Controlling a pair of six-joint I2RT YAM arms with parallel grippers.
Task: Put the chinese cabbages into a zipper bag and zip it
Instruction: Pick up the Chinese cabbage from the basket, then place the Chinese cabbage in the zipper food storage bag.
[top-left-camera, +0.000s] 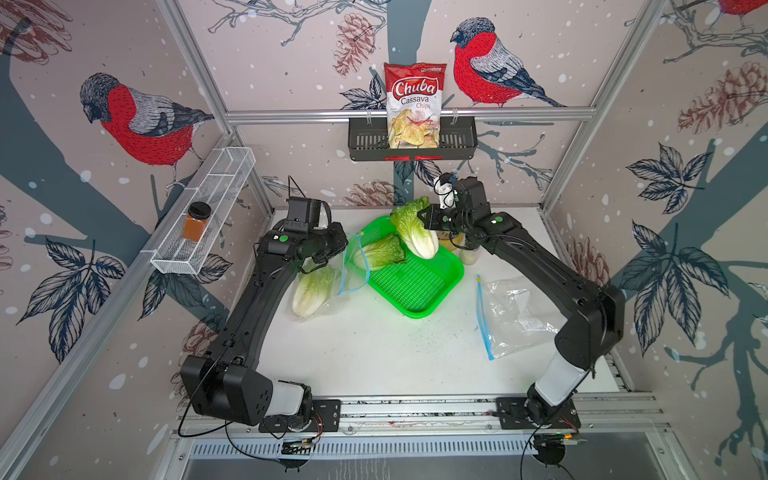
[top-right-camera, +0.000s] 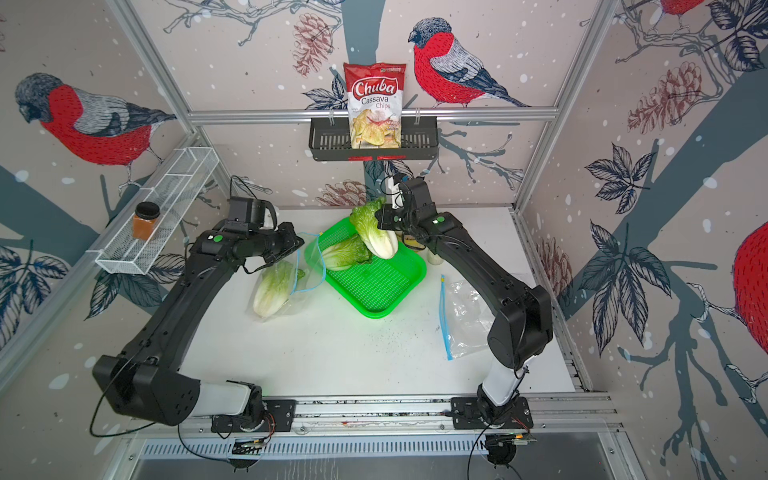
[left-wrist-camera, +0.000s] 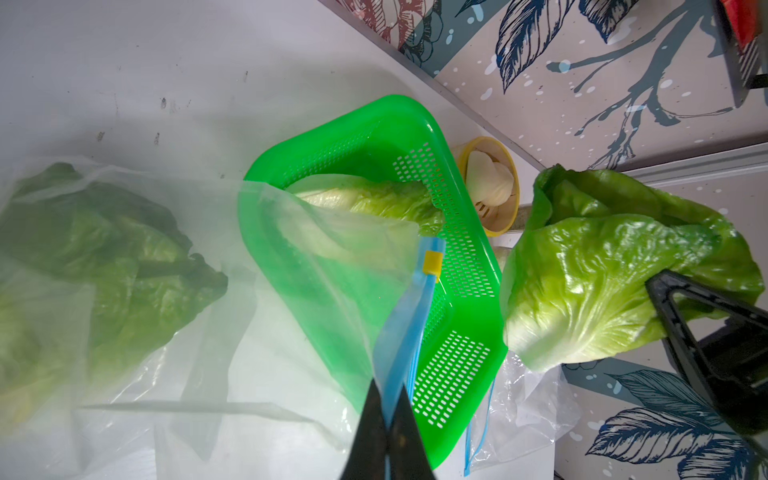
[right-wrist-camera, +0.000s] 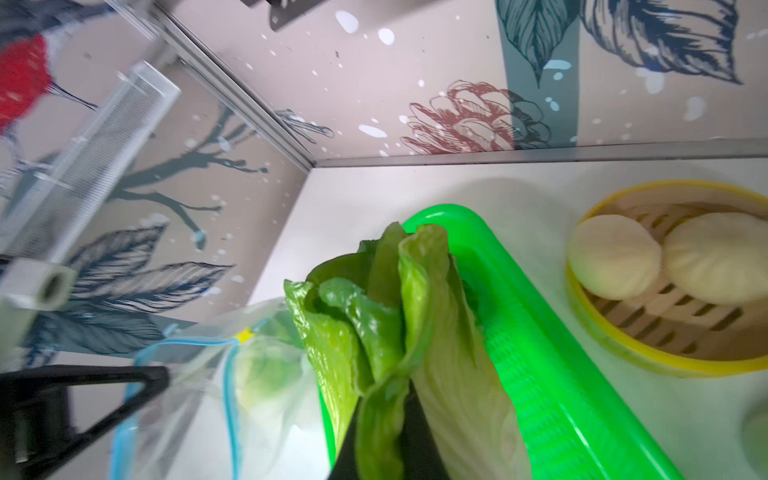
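One chinese cabbage (top-left-camera: 312, 291) lies inside a clear zipper bag (top-left-camera: 351, 270) on the table, left of the green tray (top-left-camera: 415, 311). My left gripper (left-wrist-camera: 390, 411) is shut on the bag's blue zipper rim and holds its mouth up toward the tray. A second cabbage (top-left-camera: 380, 251) lies in the tray. The third cabbage (top-left-camera: 415, 235) hangs base down over the tray's back corner, with my right gripper (right-wrist-camera: 386, 432) shut on its green leafy top. In both top views the right gripper (top-right-camera: 380, 218) is at the tray's far edge.
A second, empty zipper bag (top-left-camera: 515, 316) lies flat at the right. A yellow-rimmed bamboo steamer (right-wrist-camera: 623, 353) with two buns stands behind the tray. A chips bag (top-left-camera: 413, 106) sits in the black wall basket. A white wire shelf (top-left-camera: 216, 195) holding a spice jar is on the left wall.
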